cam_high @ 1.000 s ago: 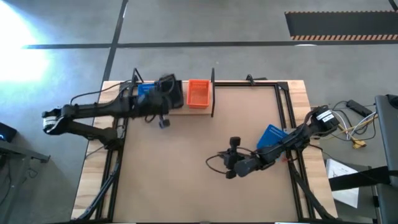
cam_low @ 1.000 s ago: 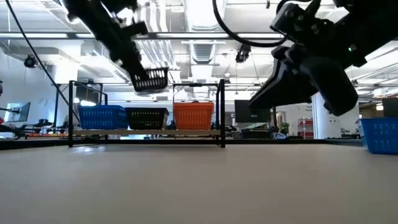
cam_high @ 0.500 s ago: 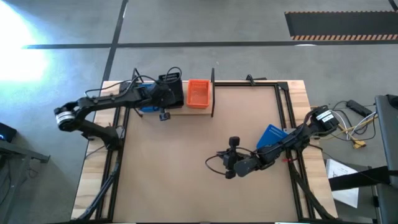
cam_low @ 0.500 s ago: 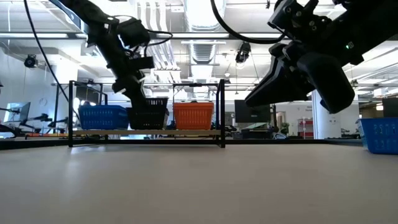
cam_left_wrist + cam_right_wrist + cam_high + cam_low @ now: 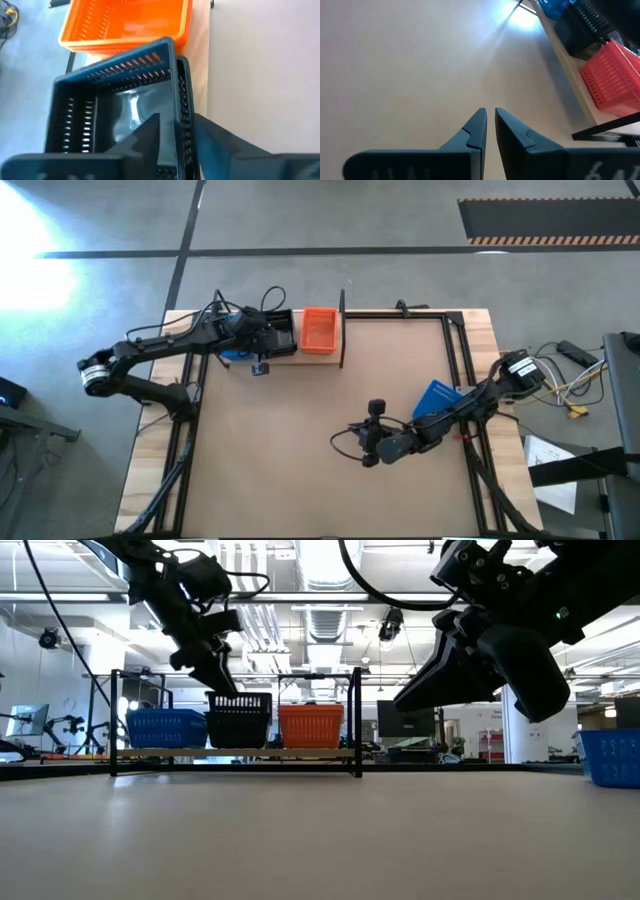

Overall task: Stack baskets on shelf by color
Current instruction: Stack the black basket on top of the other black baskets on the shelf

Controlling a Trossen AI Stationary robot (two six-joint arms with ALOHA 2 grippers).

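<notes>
The shelf stands at the table's far left and holds a blue basket, a black stack and an orange basket. My left gripper reaches over the shelf, opening on the upper black basket, which sits level, nested in the black one below. The orange basket is beside it, and the blue basket lies partly under the arm. My right gripper hangs shut above the middle of the table. Another blue basket rests on the table beside the right arm. My left gripper is letting go of one long side wall of the upper black basket, one finger inside and one outside. The fingers slant down from above and the table's left. The basket sits level inside the black basket under it.
Black metal uprights frame the shelf's ends. The broad brown tabletop lies between the shelf and the right arm. In the low view the loose blue basket shows at the right edge.
My left gripper has carried the black basket down and toward the far edge, from tilted above the shelf into the black basket on it. The basket has gone from tipped to level. The right arm has kept still.
</notes>
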